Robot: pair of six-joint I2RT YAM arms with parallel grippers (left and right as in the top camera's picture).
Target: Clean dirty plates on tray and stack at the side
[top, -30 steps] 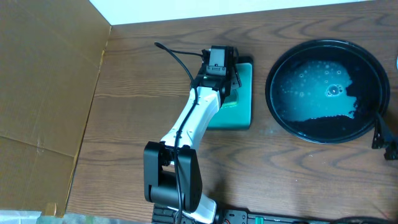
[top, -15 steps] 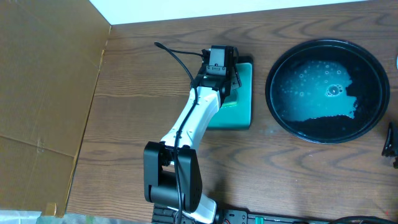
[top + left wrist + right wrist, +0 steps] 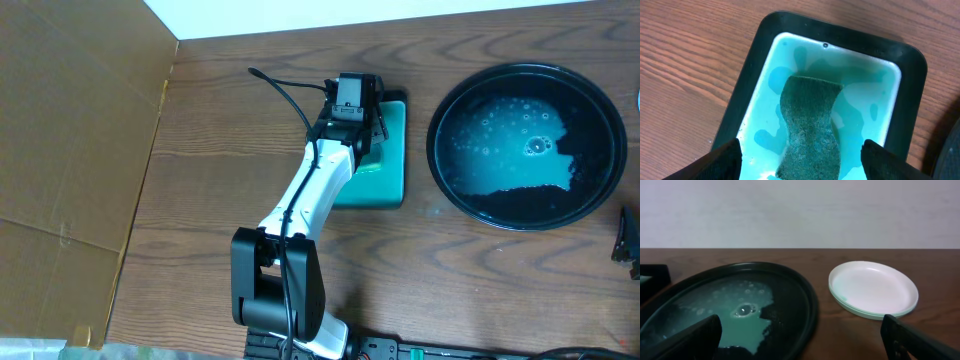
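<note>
The round black tray [image 3: 600, 190] sits at the right of the table, holding teal soapy water and no plates; it also shows in the right wrist view [image 3: 805, 305]. A stack of white plates [image 3: 874, 289] rests on the table to the tray's right. My left gripper [image 3: 800, 160] is open above the green sponge [image 3: 810, 125] lying in the small teal dish [image 3: 760, 60]. My right gripper [image 3: 800, 340] is open and empty near the tray's front right; in the overhead view it sits at the right edge [image 3: 628, 238].
A cardboard sheet [image 3: 70, 160] covers the table's left side. The teal dish [image 3: 395, 180] stands left of the tray. A black cable [image 3: 285, 90] runs along the left arm.
My right gripper has drawn back toward the right edge of the overhead view. The left arm has not moved.
</note>
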